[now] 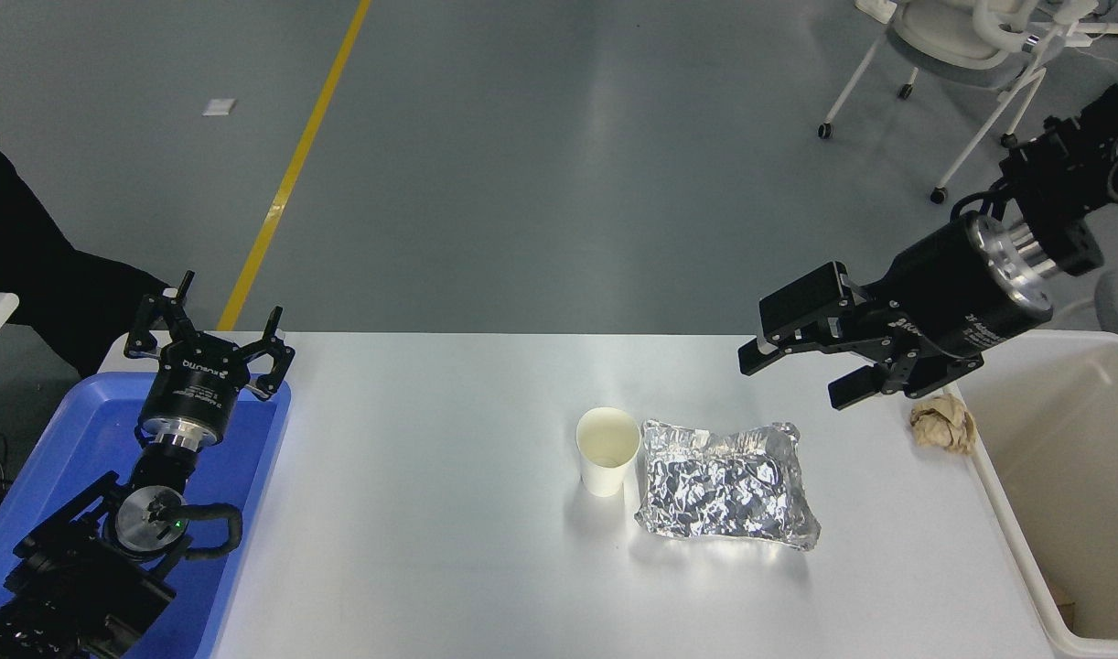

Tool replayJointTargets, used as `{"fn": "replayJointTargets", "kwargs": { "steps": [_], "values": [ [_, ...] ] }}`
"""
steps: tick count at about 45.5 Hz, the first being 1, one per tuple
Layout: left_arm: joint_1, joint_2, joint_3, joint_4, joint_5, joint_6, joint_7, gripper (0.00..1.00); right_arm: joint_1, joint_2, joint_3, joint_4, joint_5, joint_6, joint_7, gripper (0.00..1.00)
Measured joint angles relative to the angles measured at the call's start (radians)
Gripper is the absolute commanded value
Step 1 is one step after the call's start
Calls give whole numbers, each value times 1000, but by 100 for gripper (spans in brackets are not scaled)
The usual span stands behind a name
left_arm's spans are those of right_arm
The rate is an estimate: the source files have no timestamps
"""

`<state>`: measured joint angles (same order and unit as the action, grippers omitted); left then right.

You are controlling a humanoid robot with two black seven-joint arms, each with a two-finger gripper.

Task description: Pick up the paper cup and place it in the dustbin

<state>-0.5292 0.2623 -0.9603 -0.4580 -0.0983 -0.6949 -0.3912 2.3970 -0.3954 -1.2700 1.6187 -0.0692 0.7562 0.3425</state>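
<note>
The white paper cup [607, 450] stands upright near the middle of the white table [413, 513], touching or almost touching the crumpled silver foil packet [725, 485] on its right. The off-white dustbin [1062, 476] stands at the table's right edge. My right gripper [792, 377] is open and empty, hanging above the table's far right part, up and to the right of the cup and apart from it. My left gripper [209, 339] is open and parked at the lower left over the blue tray.
A crumpled brown paper ball [943, 424] lies against the dustbin's left wall, just below my right gripper's wrist. A shallow blue tray [83, 458] sits at the table's left end. A person's dark sleeve [28, 265] shows at the left edge. A wheeled chair [962, 55] stands beyond.
</note>
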Motion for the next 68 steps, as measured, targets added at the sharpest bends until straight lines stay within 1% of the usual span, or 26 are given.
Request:
{"fn": "replayJointTargets", "kwargs": {
  "steps": [7, 11, 17, 26, 34, 42, 58, 68],
  "values": [
    [0, 0, 0, 1, 0, 0, 0, 100, 16, 88, -47, -9, 19, 14, -6, 100],
    [0, 0, 0, 1, 0, 0, 0, 100, 22, 140, -86, -12, 3, 20, -10, 100],
    [0, 0, -1, 1, 0, 1, 0, 100, 26, 189, -122, -13, -29, 24, -13, 100],
    [0, 0, -1, 1, 0, 1, 0, 100, 27, 228, -150, -13, -76, 27, -14, 100],
    [0, 0, -1, 1, 0, 1, 0, 100, 23, 237, -160, -14, -101, 28, -15, 100],
    [0, 0, -1, 1, 0, 1, 0, 100, 0, 196, -157, -33, -163, 21, -15, 100],
    [0, 0, 0, 1, 0, 2, 0, 100, -152, 40, -163, -195, -359, -115, -16, 100],
    [0, 0, 0, 0, 0, 1, 0, 100, -232, -8, -127, -265, -400, -157, -15, 100]
  ]
}}
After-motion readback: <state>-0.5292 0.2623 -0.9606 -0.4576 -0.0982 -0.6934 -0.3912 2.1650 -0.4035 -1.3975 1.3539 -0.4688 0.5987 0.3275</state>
